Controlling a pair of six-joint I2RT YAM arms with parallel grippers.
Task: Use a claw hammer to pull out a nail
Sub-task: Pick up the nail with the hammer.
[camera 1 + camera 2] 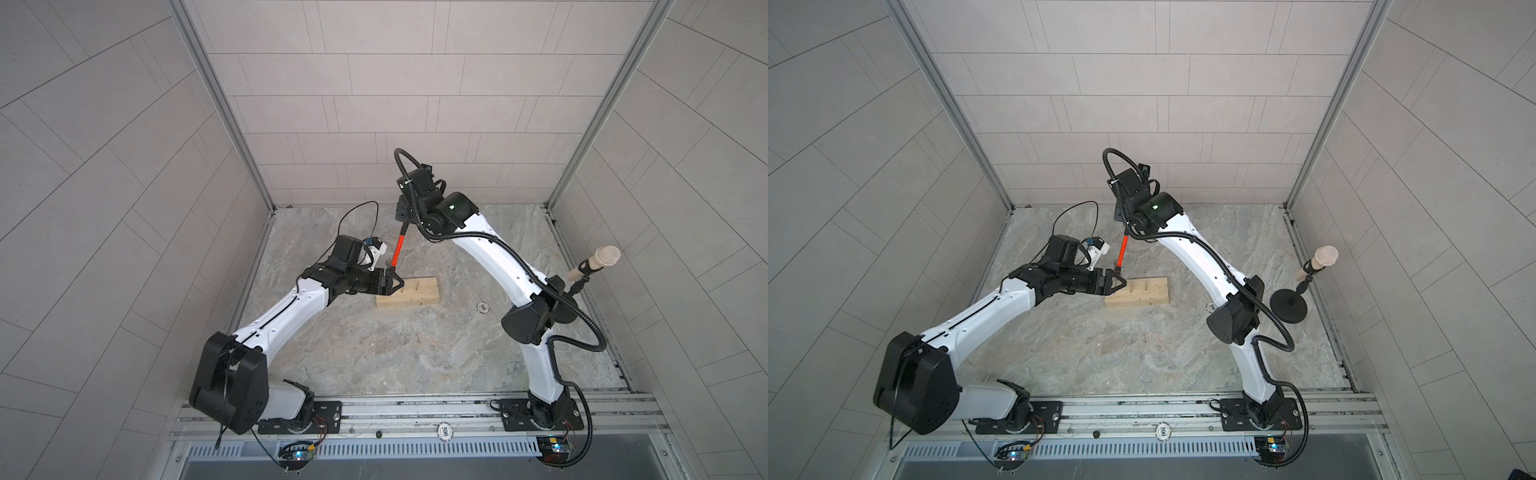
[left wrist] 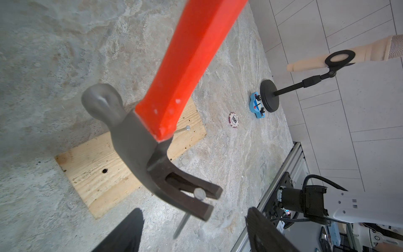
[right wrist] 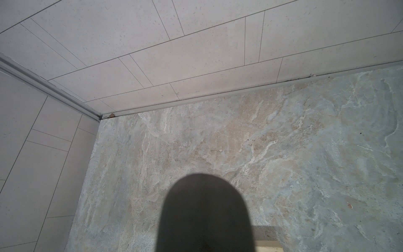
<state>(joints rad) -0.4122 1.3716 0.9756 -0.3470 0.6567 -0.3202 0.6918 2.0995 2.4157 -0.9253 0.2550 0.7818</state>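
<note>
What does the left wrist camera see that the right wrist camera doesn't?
Only the left wrist view shows the steel head of the claw hammer with a nail caught in its claw, a second nail stuck in the wooden block, a poker chip and a blue toy car. Only the right wrist view shows the wall corner and a dark rounded blur near the lens. Both show the stone table, tiled walls and, it seems, some of the block.

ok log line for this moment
right gripper: shut on claw hammer | nail: out of block, in claw | left gripper: open
</note>
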